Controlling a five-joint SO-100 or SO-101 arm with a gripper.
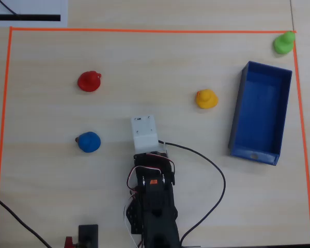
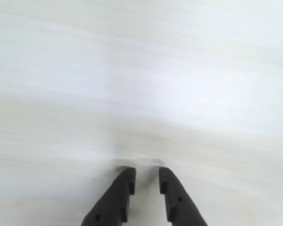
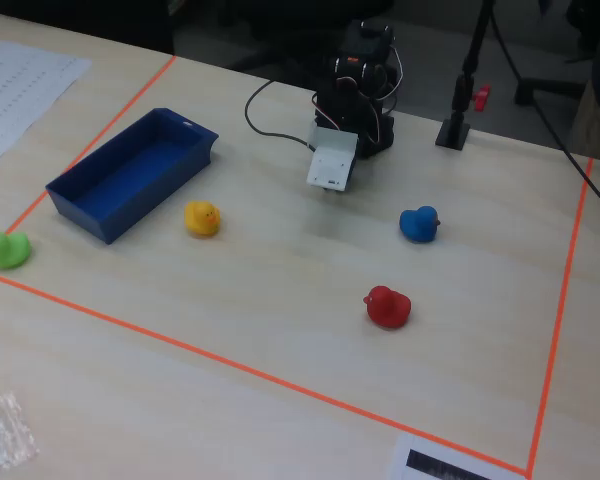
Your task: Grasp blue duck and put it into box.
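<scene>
The blue duck (image 1: 88, 141) (image 3: 418, 223) sits on the wooden table, left of the arm in the overhead view. The box (image 1: 263, 108) (image 3: 130, 175), a long blue open tray, lies at the right of that view and holds nothing. My gripper (image 2: 147, 172) points down at bare tabletop in the wrist view. Its two black fingers stand a narrow gap apart with nothing between them. From above, the white wrist housing (image 1: 144, 133) hides the fingers. No duck shows in the wrist view.
A red duck (image 1: 89, 81) lies beyond the blue one, a yellow duck (image 1: 206, 98) near the box, and a green duck (image 1: 284, 43) on the orange tape border (image 1: 144, 30). A black cable (image 1: 217, 175) loops right of the arm base.
</scene>
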